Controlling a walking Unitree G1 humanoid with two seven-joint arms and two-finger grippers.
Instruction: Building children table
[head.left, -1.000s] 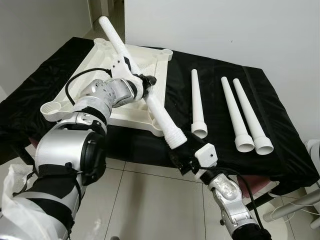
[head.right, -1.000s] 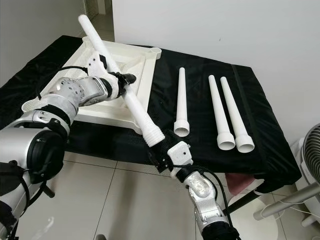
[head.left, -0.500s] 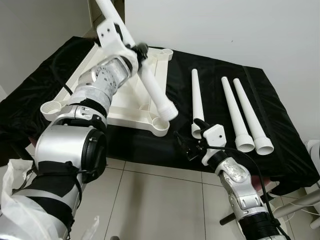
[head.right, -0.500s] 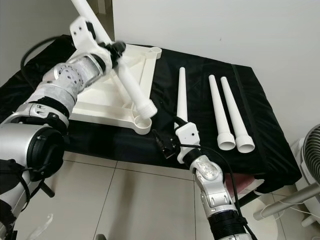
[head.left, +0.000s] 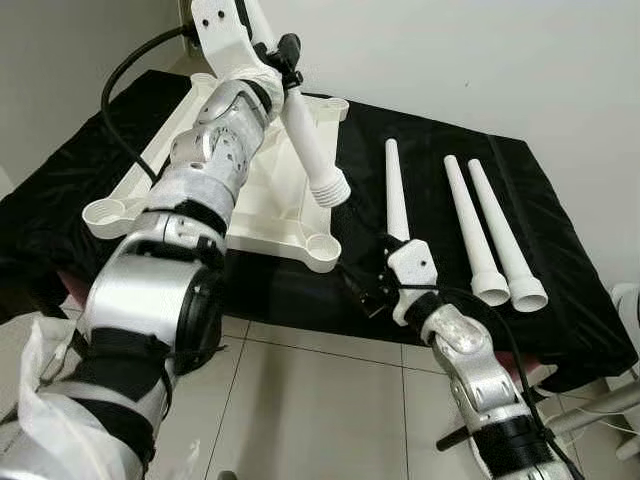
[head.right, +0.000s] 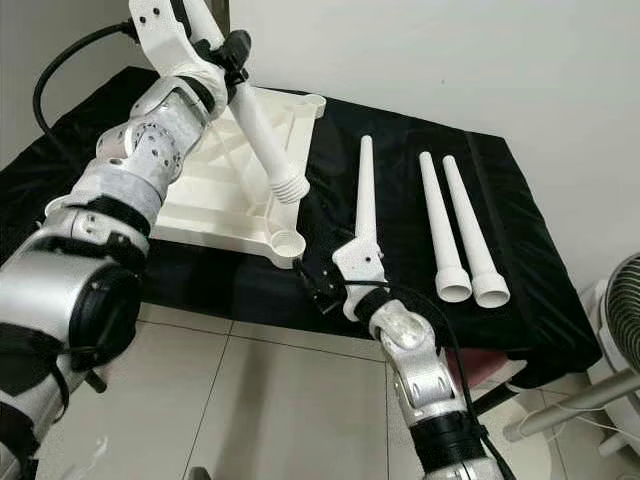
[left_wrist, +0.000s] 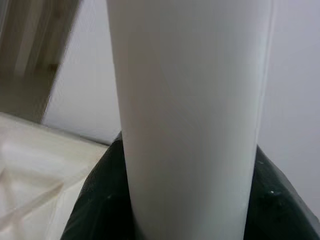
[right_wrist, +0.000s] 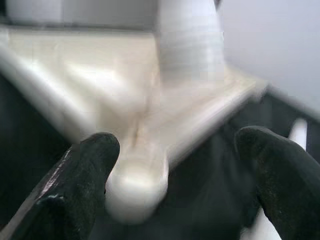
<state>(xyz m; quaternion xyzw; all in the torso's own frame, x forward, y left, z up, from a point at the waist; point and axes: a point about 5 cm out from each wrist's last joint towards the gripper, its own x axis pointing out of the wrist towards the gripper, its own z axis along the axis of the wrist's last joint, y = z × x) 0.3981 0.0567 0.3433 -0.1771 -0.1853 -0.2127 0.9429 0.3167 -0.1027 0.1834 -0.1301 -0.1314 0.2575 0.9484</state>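
Observation:
A white table top (head.left: 250, 200) lies upside down on the black cloth, with a round socket (head.left: 322, 248) at its near right corner. My left gripper (head.left: 283, 55) is shut on a white table leg (head.left: 312, 150), held tilted in the air with its threaded end a little above that socket. The leg (left_wrist: 190, 115) stands close between the fingers in the left wrist view. My right gripper (head.left: 365, 292) is open just in front of the near right corner; its fingers (right_wrist: 80, 185) flank the blurred socket (right_wrist: 132, 192).
Three more white legs (head.left: 397, 205) (head.left: 468, 228) (head.left: 505, 235) lie side by side on the black cloth (head.left: 560, 250) right of the table top. The cloth-covered surface ends at a front edge above a tiled floor (head.left: 300, 400). A fan (head.right: 622, 320) stands at the far right.
My left arm has lifted the leg higher and swung it more upright, its threaded end now above the corner socket. My right gripper has risen a little toward that corner.

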